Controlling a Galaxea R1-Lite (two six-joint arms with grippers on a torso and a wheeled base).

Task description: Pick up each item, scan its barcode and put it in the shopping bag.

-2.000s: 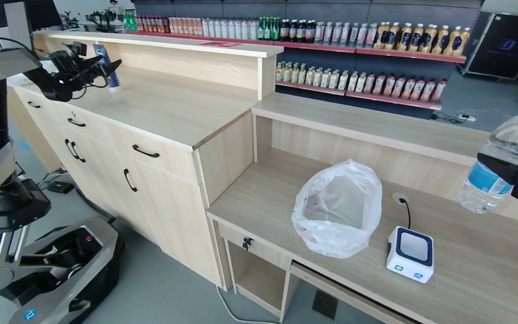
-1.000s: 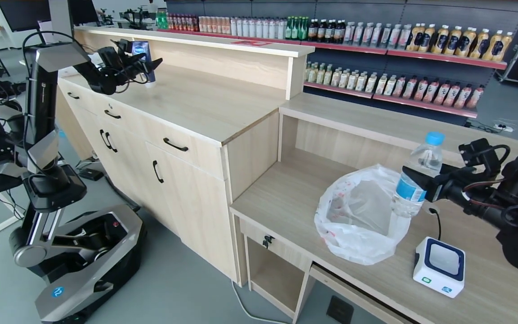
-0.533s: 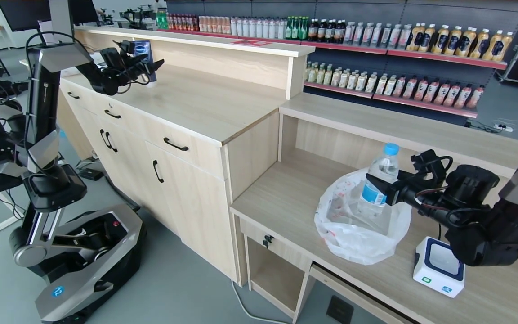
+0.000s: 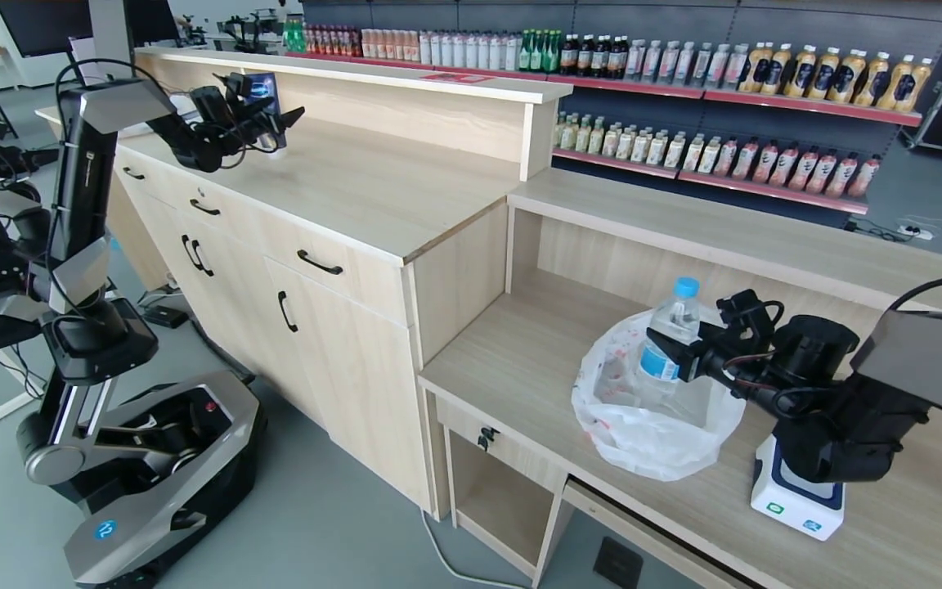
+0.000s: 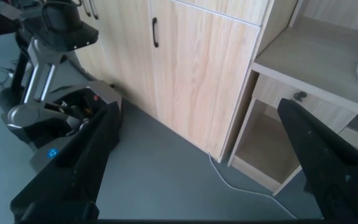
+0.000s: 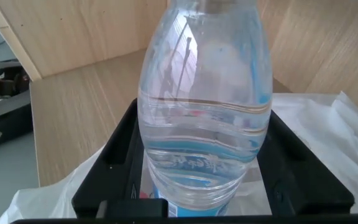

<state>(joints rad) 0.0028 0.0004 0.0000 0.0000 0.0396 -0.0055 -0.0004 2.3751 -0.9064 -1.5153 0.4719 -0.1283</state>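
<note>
Tall cabinet point(image 4: 332, 270) on the left, with the lower surface point(image 4: 512, 360) butting against its side. A drinks shelf point(image 4: 724, 96) runs along the back wall. Another robot point(image 4: 111, 409) stands on the floor at the cabinet's far end.

The white plastic bag point(image 4: 643, 433) stands open on the lower surface. The scanner point(image 4: 794, 507) is just beside it, partly hidden by the right arm.

The water bottle point(image 4: 666, 343) — upright, blue cap, blue label — sits in the bag's mouth, lower part inside the rim and cap above it. Can't tell if its base touches the bag's bottom.

The right claw point(image 4: 678, 360) is clamped on the water bottle at label height. In the right wrist view its black fingers point(image 6: 114, 168) press on both sides, with bag plastic around them.

The left claw point(image 5: 197, 112) — fingers wide apart, nothing between them — hangs over the grey floor point(image 5: 166, 180) in front of the cabinet doors.
</note>
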